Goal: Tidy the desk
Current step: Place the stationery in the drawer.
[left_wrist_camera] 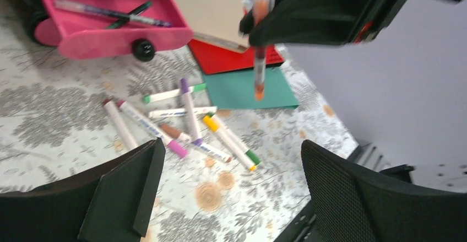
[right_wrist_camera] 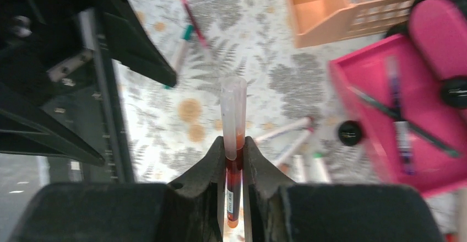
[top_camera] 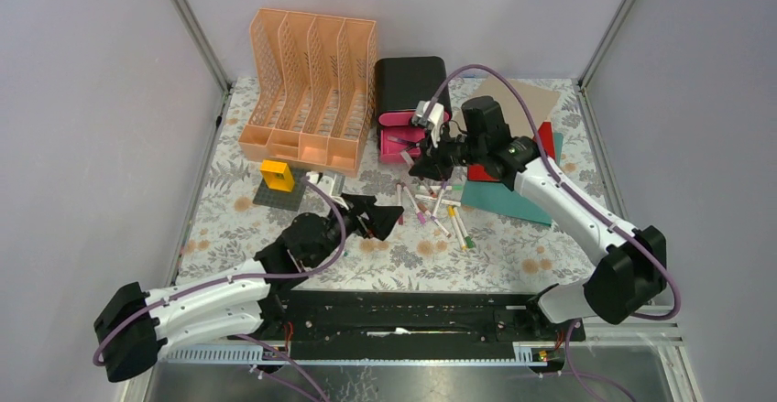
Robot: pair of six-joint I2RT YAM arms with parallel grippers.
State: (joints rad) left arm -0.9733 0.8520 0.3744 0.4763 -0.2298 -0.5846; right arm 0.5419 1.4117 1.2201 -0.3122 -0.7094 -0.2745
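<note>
The desk (top_camera: pixel 229 228) is covered by a pale cloth with grey ferns and tan flowers. My right gripper (top_camera: pixel 429 166) hangs above it near the pink drawer, shut on a red pen (right_wrist_camera: pixel 234 143) with a clear cap that stands upright between the fingers (right_wrist_camera: pixel 259 167). The same pen (left_wrist_camera: pixel 259 60) shows from the left wrist view, pointing down. My left gripper (top_camera: pixel 380 217) hovers over the cloth, open and holding nothing (left_wrist_camera: pixel 231 165). Several markers (top_camera: pixel 440 210) lie loose between the two grippers.
An open pink drawer (top_camera: pixel 396 146) of a black box holds pens (left_wrist_camera: pixel 110 13). An orange file rack (top_camera: pixel 307 91) stands at the back left. A yellow block (top_camera: pixel 277 175) sits on a grey plate. Red and teal sheets (top_camera: pixel 499 196) lie on the right, and brown card (top_camera: pixel 531 100) behind them.
</note>
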